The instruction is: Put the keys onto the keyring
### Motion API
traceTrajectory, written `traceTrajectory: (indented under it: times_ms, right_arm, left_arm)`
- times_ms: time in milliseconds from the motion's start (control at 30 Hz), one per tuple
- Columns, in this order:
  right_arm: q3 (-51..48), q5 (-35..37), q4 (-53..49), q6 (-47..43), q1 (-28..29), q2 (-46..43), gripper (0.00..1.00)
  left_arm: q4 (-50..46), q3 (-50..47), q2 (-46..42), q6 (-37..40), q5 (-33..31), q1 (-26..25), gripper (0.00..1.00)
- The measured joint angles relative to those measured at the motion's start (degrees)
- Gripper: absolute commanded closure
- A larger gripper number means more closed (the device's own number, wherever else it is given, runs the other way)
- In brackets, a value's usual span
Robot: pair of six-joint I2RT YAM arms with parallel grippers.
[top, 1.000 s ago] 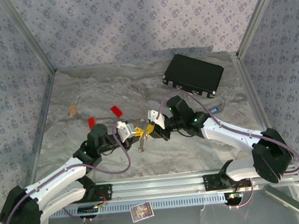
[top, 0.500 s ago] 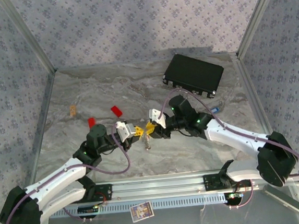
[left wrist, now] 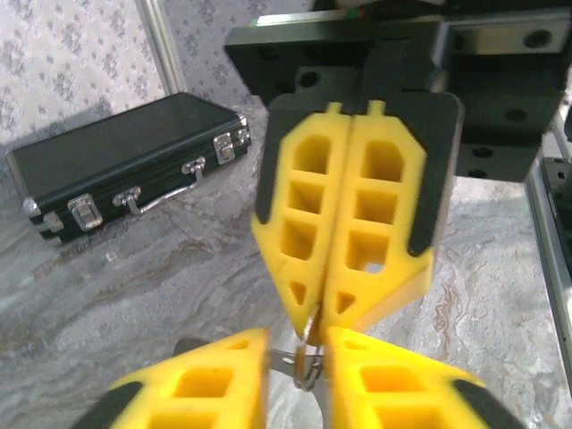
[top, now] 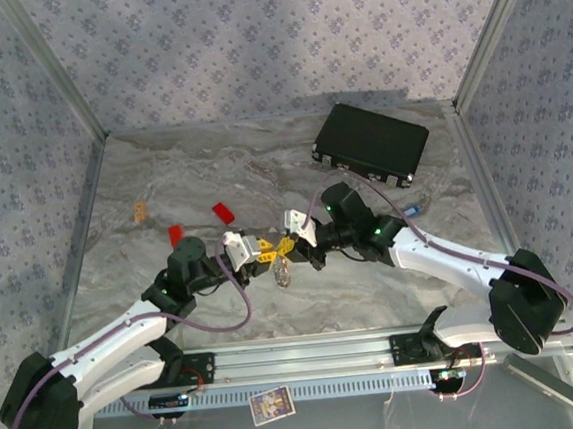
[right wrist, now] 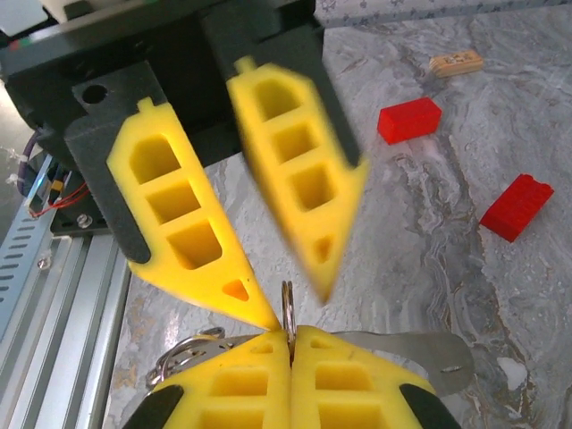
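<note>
We saw a black case (top: 372, 144) with silver latches at the marbled table's (top: 163, 175) far right. A red block (top: 225, 213) lay near a second red block (top: 176, 234), and a small tan piece (top: 141, 211) lay further left.

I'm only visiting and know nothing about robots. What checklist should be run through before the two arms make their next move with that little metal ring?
1. Grip: the right gripper is shut on the thin silvery metal ring: ok.
2. Partner: the left gripper is open, fingers either side of the ring: ok.
3. Key threaded on: cannot tell; a flat silvery metal piece is partly hidden behind the right gripper's fingers.
4. Clutter: two red plastic bricks lie apart from the grippers: ok.
5. The black rectangular case is closed, off at the back: ok.
</note>
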Motion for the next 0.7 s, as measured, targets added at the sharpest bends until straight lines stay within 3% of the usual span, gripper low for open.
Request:
traceTrajectory:
  times_ms: [333,567,600,667,700]
  right_arm:
    - [6.71,4.15,-11.26,-7.17,1.29,1.11,1.0]
    - [11.93,8.39,-19.28,-12.52,2.75,4.04,1.0]
    - [12.04,8.33,-19.56,-12.76,2.75,4.02,0.97]
    - [12.04,7.78,-19.37,-12.59,2.45,3.96,0.75]
    - [11.89,7.02,-18.82,-12.07,1.88,3.96,0.72]
  left_arm:
    - [-11.04,6.23,2.01,3.87,-1.33,-0.11,0.79]
    - [-15.52,7.89,3.3,6.54,0.09,-0.11,1.0]
    - [-15.72,8.11,3.3,6.88,0.33,-0.11,1.0]
    - [-15.96,8.28,3.28,7.02,0.61,-0.11,1.0]
    - [-15.82,8.28,3.28,6.99,0.76,-0.11,1.0]
